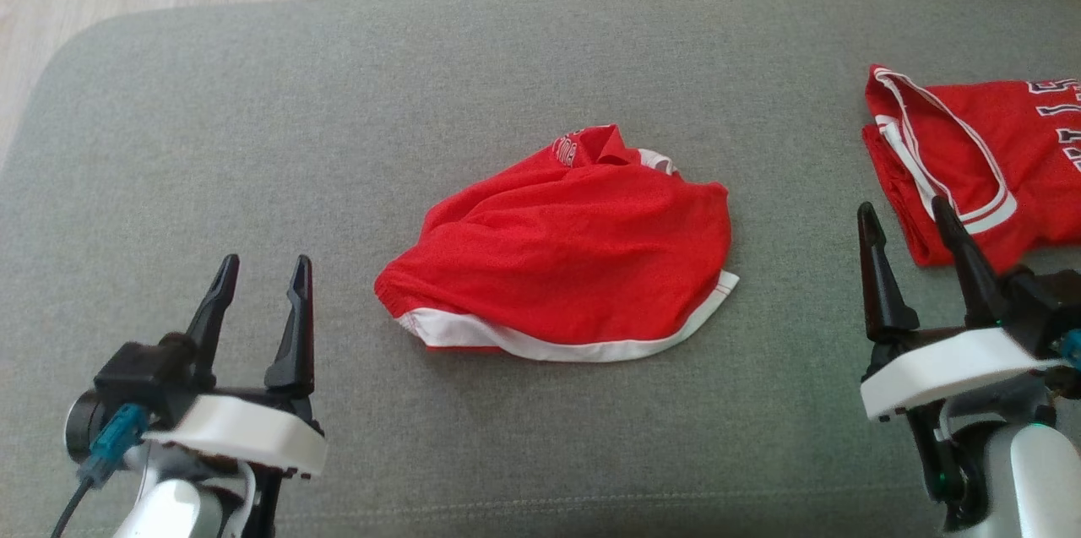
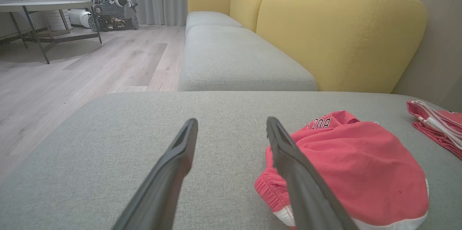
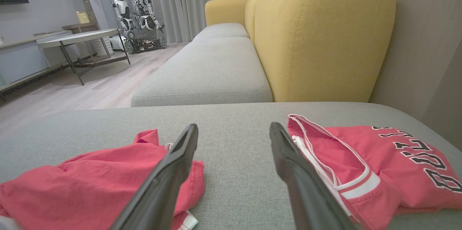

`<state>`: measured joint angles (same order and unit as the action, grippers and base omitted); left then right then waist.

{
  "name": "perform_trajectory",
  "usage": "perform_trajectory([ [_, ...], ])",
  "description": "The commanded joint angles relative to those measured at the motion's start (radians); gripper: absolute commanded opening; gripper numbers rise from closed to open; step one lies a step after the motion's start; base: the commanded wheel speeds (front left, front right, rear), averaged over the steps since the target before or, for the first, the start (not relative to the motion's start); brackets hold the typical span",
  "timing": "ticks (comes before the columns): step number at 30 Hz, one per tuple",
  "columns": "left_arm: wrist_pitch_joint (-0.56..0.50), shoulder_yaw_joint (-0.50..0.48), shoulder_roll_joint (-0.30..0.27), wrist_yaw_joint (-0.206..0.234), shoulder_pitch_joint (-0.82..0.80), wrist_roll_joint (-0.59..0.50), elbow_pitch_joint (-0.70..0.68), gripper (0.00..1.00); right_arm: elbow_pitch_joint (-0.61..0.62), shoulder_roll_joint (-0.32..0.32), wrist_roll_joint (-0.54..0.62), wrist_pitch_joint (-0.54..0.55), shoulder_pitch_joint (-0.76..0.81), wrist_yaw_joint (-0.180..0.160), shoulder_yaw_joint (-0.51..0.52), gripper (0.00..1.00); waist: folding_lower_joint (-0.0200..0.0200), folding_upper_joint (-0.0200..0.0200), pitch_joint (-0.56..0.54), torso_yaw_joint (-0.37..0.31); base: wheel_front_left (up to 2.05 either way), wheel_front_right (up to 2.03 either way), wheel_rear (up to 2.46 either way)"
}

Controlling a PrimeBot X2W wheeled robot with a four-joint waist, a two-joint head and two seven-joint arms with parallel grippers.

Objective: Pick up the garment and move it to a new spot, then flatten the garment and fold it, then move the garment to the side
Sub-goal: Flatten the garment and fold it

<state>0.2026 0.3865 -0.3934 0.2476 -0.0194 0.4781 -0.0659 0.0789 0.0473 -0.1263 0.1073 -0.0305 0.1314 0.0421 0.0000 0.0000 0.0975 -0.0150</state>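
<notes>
Near left, the left gripper [image 1: 264, 266] hovers with fingers apart over the grey cushion [image 1: 253, 99], the crumpled red shorts [image 1: 566, 268] lie mid-cushion, and near right the right gripper [image 1: 904, 210], fingers likewise apart, is beside a red jersey [image 1: 971, 149].

Left hand [image 1: 266, 259], right hand [image 1: 902, 204]: black fingers [image 1: 296, 335], white mounts [image 1: 245, 437], teal plugs [image 1: 114, 437].

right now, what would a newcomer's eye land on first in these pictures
The crumpled red garment with white trim, lying in the middle of the grey cushion. Next, a red jersey with dark lettering to its right, just beyond the right gripper. The left gripper and right one both stand open and empty.
</notes>
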Motion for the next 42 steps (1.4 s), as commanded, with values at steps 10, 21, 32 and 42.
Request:
perform_trajectory([
  [10, -0.004, -0.022, -0.025, -0.006, -0.049, 0.007, -0.033, 1.0, 0.045, 0.003, -0.009, 0.002, -0.027, -0.001, -0.021, 1.0, 0.0, 0.0, 0.01, 0.001, 0.0, 0.0, 0.0],
  [21, -0.127, 0.087, 0.059, -0.147, -0.117, 0.133, 0.141, 1.0, 0.037, 0.003, -0.024, -0.003, -0.043, -0.001, -0.037, 1.0, 0.0, 0.0, 0.052, -0.012, 0.0, 0.0, 0.0],
  [32, -0.124, 0.104, 0.118, -0.248, -0.197, 0.21, 0.357, 1.0, 0.033, 0.003, -0.034, -0.008, -0.058, -0.001, -0.033, 1.0, 0.0, 0.0, 0.092, -0.029, 0.0, 0.0, 0.0],
  [42, -0.083, 0.111, 0.118, -0.255, -0.222, 0.191, 0.413, 0.0, 0.016, 0.003, -0.024, -0.004, -0.061, -0.001, -0.036, 1.0, 0.0, 0.0, 0.098, -0.033, 0.0, 0.0, 0.0],
])
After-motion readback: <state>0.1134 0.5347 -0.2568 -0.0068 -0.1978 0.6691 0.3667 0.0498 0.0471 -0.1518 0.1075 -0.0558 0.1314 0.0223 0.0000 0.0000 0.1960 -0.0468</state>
